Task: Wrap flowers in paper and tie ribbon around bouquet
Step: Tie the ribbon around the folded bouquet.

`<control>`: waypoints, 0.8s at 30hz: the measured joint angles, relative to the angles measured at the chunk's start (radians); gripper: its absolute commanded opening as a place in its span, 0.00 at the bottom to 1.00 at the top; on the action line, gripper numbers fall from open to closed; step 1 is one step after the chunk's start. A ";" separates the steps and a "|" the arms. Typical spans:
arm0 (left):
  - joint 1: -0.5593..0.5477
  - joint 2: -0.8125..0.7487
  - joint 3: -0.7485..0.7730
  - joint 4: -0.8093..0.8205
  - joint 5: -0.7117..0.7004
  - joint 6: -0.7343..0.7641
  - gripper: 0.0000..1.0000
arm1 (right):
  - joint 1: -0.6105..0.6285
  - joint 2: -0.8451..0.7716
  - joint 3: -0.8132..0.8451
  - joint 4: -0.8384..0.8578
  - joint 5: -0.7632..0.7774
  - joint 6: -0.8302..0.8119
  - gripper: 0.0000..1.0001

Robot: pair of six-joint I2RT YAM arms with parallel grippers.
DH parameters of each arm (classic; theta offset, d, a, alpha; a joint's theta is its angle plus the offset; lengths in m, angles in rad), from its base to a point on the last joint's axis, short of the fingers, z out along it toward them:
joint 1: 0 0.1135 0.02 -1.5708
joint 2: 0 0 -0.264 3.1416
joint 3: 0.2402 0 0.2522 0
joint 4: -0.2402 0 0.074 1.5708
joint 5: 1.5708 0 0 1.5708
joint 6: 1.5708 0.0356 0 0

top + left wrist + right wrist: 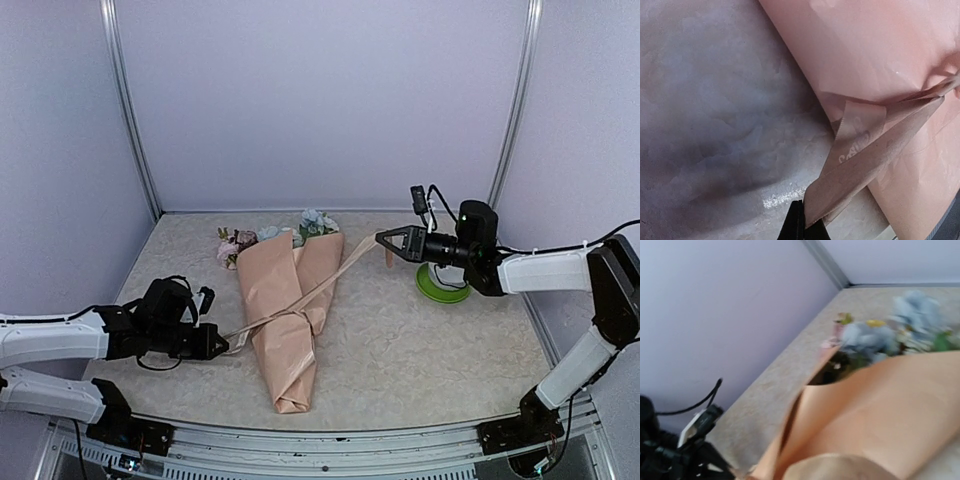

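Note:
The bouquet [290, 310] lies in the middle of the table, a peach paper [270, 285] cone with its narrow tail toward me. Flowers [312, 225] in blue, white and pink show above its far rim. The beige ribbon [335, 280] runs taut across the cone's waist. My left gripper [222, 345] is shut on its left end, low beside the cone. My right gripper [380, 237] is shut on the other end, raised at the right. In the left wrist view the black fingertips [796, 224] pinch the ribbon [865, 165] just off the paper's edge. The right wrist view shows paper [890, 405] and blurred flowers [890, 332]; its own jaws are hidden.
A green ribbon spool [440, 283] sits on the table under the right wrist. Pale walls with metal corner posts [135, 120] close in the back and sides. The left arm [670, 455] shows at the lower left of the right wrist view.

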 measured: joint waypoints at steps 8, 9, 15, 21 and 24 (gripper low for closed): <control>0.021 -0.015 -0.050 0.033 0.021 -0.026 0.00 | -0.145 0.001 -0.143 0.031 0.048 0.032 0.00; 0.024 -0.016 -0.050 0.035 0.021 -0.026 0.00 | -0.156 0.001 -0.156 0.028 0.053 0.030 0.00; 0.054 0.008 -0.070 0.076 0.036 -0.026 0.00 | -0.210 -0.002 -0.246 0.023 0.090 0.011 0.00; 0.097 0.020 -0.113 0.105 0.064 -0.025 0.00 | -0.262 -0.057 -0.308 -0.008 0.114 -0.006 0.00; 0.123 0.016 -0.123 0.107 0.068 -0.023 0.00 | -0.277 -0.117 -0.331 -0.019 0.129 -0.021 0.00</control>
